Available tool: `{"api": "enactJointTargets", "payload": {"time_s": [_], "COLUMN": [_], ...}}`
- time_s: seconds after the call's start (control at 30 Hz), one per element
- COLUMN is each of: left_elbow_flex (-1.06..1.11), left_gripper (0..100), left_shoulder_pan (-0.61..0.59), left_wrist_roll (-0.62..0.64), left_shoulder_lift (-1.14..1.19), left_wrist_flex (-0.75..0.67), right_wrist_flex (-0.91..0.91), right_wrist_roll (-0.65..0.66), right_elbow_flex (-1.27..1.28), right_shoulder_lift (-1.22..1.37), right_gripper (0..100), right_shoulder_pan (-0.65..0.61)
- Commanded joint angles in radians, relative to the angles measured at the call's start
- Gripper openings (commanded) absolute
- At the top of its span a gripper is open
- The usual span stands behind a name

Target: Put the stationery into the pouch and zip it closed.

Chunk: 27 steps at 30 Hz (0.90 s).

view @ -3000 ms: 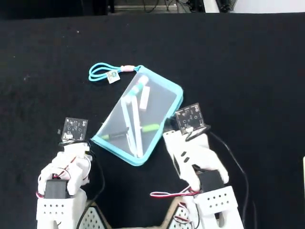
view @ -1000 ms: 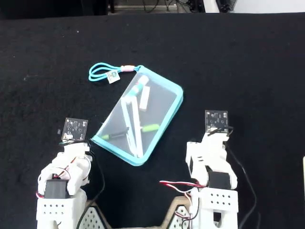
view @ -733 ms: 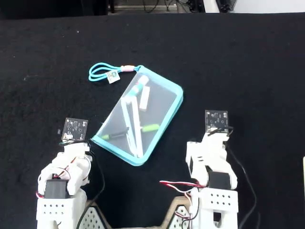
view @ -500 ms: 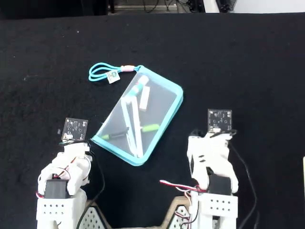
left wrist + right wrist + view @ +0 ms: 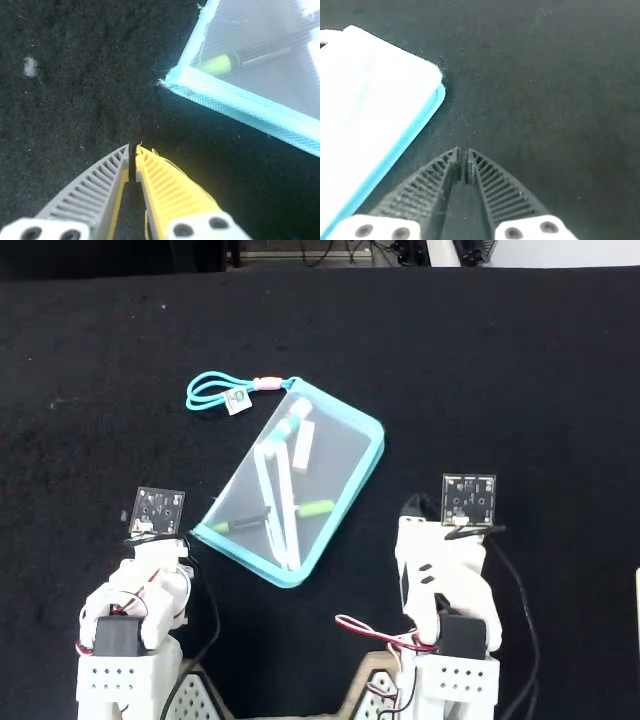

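A clear pouch (image 5: 296,483) with a turquoise zip border lies flat mid-table, with a green pen (image 5: 315,508) and white stationery (image 5: 273,490) inside it. Its turquoise wrist strap (image 5: 213,390) loops off the far corner. My left gripper (image 5: 134,148) is shut and empty, low over the cloth just short of the pouch's near corner (image 5: 172,81). In the left wrist view the green pen (image 5: 218,64) shows through the plastic. My right gripper (image 5: 463,153) is shut and empty, over bare cloth beside the pouch (image 5: 367,120). In the high view the right arm (image 5: 440,560) stands apart from the pouch's right edge.
Black cloth (image 5: 500,370) covers the table. Both arm bases (image 5: 120,670) stand at the front edge. A pale object (image 5: 637,600) shows at the far right edge. Open cloth lies behind and to the right of the pouch.
The right arm has drawn back from the pouch's right edge, moving right and toward the front. The left arm and the pouch have not moved.
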Motion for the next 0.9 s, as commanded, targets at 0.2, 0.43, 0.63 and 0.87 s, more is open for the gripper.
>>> {"api": "enactJointTargets", "payload": {"time_s": [0.2, 0.43, 0.63, 0.87], "left_elbow_flex": [0.022, 0.022, 0.022, 0.022], "left_gripper": [3, 3, 3, 3], "left_shoulder_pan": [0.010, 0.010, 0.010, 0.010], "left_wrist_roll": [-0.005, -0.005, -0.005, -0.005], "left_shoulder_lift": [-0.009, -0.009, -0.009, -0.009], "left_wrist_flex": [0.006, 0.006, 0.006, 0.006], "right_wrist_flex": [0.396, 0.430, 0.430, 0.430], "right_wrist_roll": [-0.003, 0.000, 0.000, 0.000], "right_elbow_flex": [-0.008, -0.008, -0.008, -0.008], "right_shoulder_lift": [-0.097, -0.097, -0.097, -0.097], "right_gripper": [1.1, 1.1, 1.1, 1.1], "right_shoulder_pan": [-0.005, -0.003, -0.003, -0.003]}}
